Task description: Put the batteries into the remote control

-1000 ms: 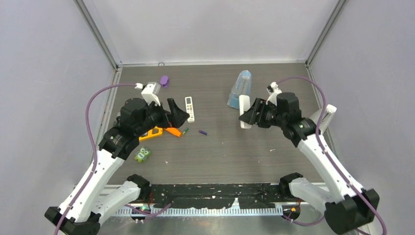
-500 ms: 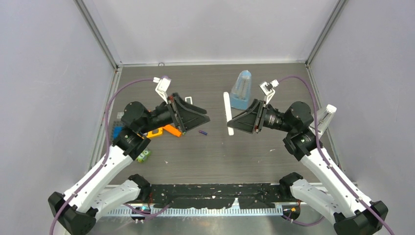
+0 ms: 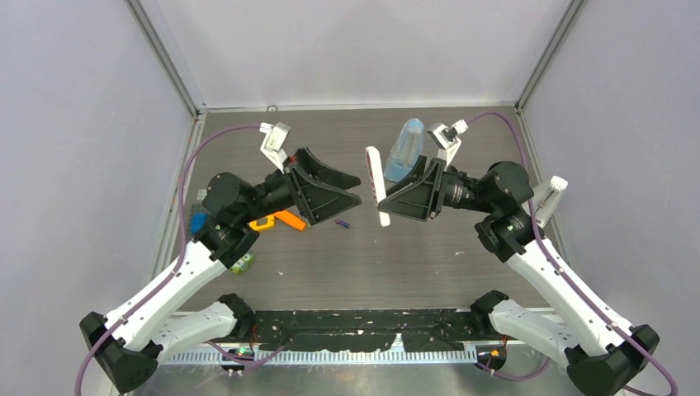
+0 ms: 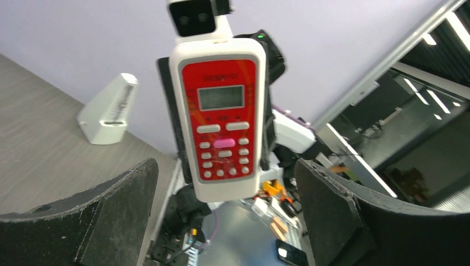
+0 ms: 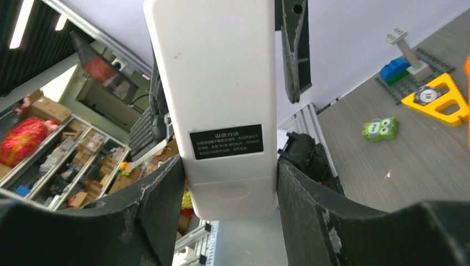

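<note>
Above the grey bench (image 3: 413,264), your right hand (image 3: 386,196) is clamped on the remote control (image 3: 376,175) and holds it upright, clear of the surface, with its red button face turned toward your left hand (image 3: 353,191). That left hand faces the remote from just beside it, its fingers spread wide and gripping nothing. Down on the bench beneath the gap between the two hands, one purple battery (image 3: 342,223) lies loose, well apart from the remote.
</note>
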Robot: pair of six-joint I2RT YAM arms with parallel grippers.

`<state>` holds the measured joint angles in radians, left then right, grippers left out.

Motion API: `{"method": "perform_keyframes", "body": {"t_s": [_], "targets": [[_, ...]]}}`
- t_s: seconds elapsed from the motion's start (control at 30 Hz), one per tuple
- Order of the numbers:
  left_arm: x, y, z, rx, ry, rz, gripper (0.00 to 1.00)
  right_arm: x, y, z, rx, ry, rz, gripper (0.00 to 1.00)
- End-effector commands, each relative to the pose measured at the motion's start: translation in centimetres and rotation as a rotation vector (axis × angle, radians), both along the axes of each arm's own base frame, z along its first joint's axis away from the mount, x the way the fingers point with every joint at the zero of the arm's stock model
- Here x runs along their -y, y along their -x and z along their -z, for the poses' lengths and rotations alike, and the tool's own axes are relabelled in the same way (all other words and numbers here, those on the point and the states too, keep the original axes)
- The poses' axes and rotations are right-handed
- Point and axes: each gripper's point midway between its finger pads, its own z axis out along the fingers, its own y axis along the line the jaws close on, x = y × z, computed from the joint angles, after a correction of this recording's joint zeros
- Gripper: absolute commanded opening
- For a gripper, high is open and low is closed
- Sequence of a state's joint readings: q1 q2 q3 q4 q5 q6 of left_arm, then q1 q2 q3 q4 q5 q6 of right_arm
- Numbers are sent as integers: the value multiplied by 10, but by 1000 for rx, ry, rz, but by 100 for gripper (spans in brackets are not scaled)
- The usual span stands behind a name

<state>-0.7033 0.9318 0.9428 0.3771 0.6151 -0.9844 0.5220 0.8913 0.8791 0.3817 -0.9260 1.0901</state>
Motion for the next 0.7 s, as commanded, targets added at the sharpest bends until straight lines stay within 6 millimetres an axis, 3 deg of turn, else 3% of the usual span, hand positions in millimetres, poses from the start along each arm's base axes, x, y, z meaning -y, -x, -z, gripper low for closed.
{"method": "perform_keyframes", "body": {"t_s": [0.0,0.03,0.1,0.2,0.4,0.57,0.67], "targets": [[-11,-13,-18,52,16,-135,95,-6,-13,11,61,179,144,32],[-14,-18,-13,41,-12,-178,95,-6,-24,6,123,201,207,32],[-19,-27,-4,23,-65,-249,95,-7,-32,16,135,278,264,30],[-26,-38,7,-12,-114,-327,94,-11,-33,29,176,373,298,29],[-24,-39,-2,-15,-132,-319,87,-24,-44,50,241,555,393,27],[-29,-57,31,-143,-263,-407,79,-37,-49,59,304,644,439,26],[-30,-65,51,-227,-356,-435,73,-39,-62,62,353,728,514,26]]}}
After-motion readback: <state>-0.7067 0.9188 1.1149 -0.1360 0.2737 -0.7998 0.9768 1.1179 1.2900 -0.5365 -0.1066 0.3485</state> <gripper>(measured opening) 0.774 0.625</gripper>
